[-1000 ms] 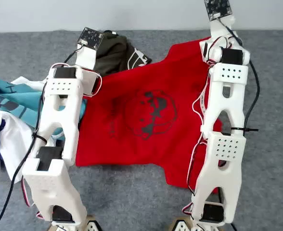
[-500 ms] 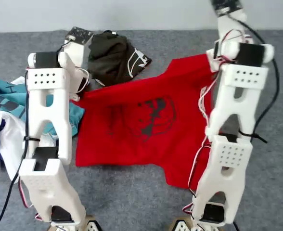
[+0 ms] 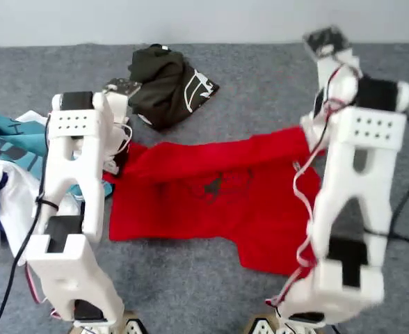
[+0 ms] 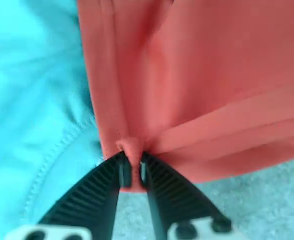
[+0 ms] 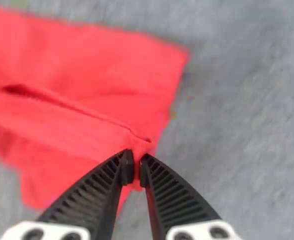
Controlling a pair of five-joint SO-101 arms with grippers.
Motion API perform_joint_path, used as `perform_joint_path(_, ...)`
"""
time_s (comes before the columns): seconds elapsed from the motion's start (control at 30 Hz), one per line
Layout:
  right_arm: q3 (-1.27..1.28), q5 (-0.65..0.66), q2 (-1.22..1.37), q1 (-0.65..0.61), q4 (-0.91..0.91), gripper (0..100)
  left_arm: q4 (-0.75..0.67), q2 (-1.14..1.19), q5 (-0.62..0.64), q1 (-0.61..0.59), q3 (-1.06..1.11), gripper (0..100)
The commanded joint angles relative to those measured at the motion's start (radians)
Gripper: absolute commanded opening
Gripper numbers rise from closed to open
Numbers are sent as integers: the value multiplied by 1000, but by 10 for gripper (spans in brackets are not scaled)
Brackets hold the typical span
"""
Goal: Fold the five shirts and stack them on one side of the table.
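The red shirt (image 3: pixel 211 202) is spread on the table (image 3: pixel 260 90) between the arms, its far edge lifted and doubled toward the middle. One corner of that edge is pinched by the left gripper (image 4: pixel 132 172), the other by the right gripper (image 5: pixel 133 170) (both jaws closed on fabric). A dark shirt (image 3: pixel 166 83) is bunched beyond it; a teal shirt (image 3: pixel 10 146) and a white shirt (image 3: pixel 3 202) are heaped beside the left arm.

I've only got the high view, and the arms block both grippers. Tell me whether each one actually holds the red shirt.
Observer: The left gripper is shut on a small pinched fold at the edge of the red shirt.
Operator: Now report the right one.
Observer: The right gripper is shut on the red shirt's doubled-over edge, at a corner.
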Motion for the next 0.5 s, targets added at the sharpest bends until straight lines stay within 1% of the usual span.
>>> perform_joint_path(0.0, 278, 20, -232, -27, -38, 10, 28, -97, -8, 18, 56, 14)
perform_joint_path(0.2, 643, 38, -478, -56, -128, 10, 26, -135, -14, 25, 145, 14)
perform_joint_path(0.33, 770, 98, -567, -47, -168, 10, 26, -133, -14, 25, 179, 14)
perform_joint_path(0.47, 859, 152, -590, -47, -211, 10, 25, -129, -15, 25, 200, 14)
